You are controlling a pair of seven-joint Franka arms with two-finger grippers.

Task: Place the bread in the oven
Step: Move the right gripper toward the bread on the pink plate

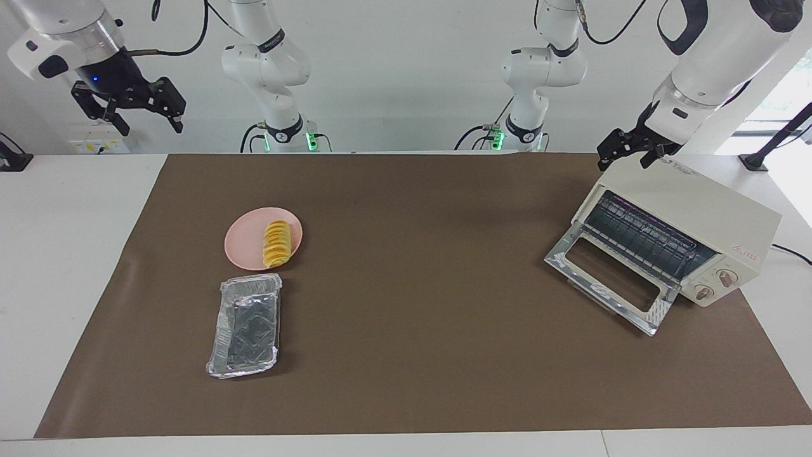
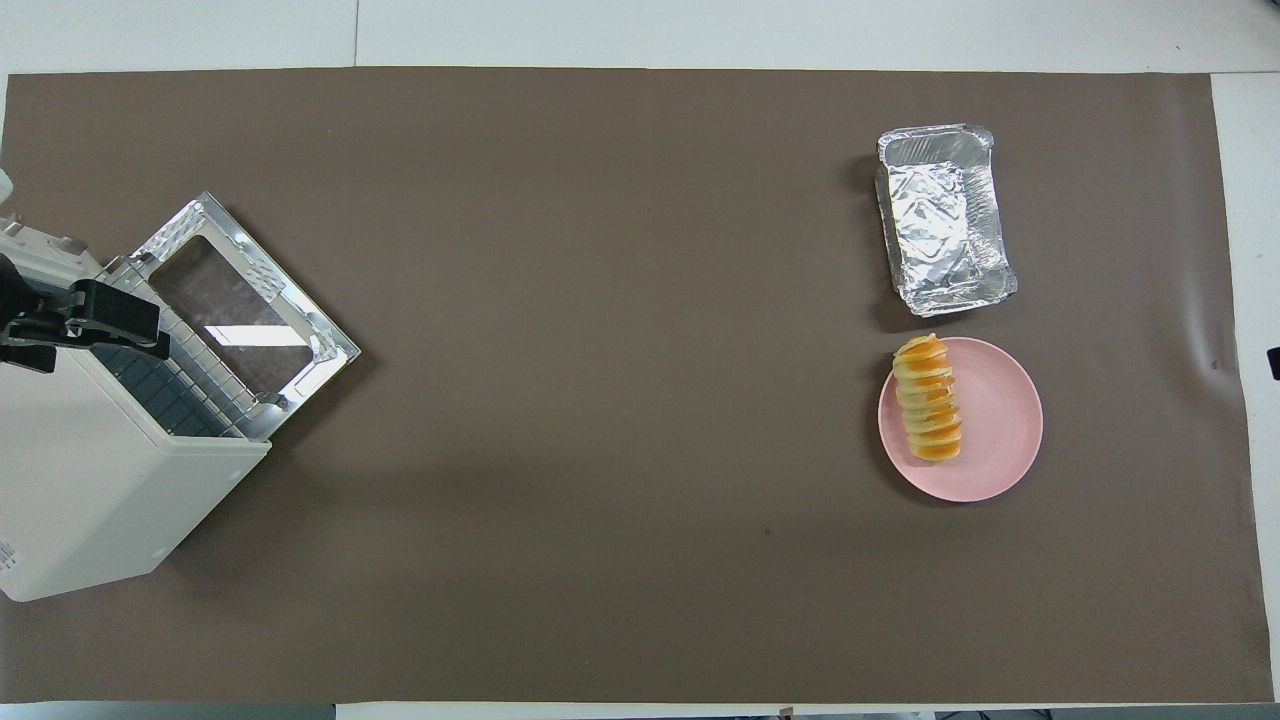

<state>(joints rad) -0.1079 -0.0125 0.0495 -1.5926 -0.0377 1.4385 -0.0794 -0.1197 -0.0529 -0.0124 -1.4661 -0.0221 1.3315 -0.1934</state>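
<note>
The bread [image 1: 277, 244] lies on a pink plate [image 1: 244, 244] (oven [image 1: 691, 222] door down). The left gripper [image 1: 628, 151] hangs over the oven and the right gripper [image 1: 130, 108] is raised, both open and empty.

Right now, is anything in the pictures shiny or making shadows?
In the overhead view, the oven door's glass shows a bright white glare stripe, and the foil tray glints. In the facing view, the foil tray and pink plate cast only soft, faint shadows on the brown mat, and daylight washes out the window corner.
</note>
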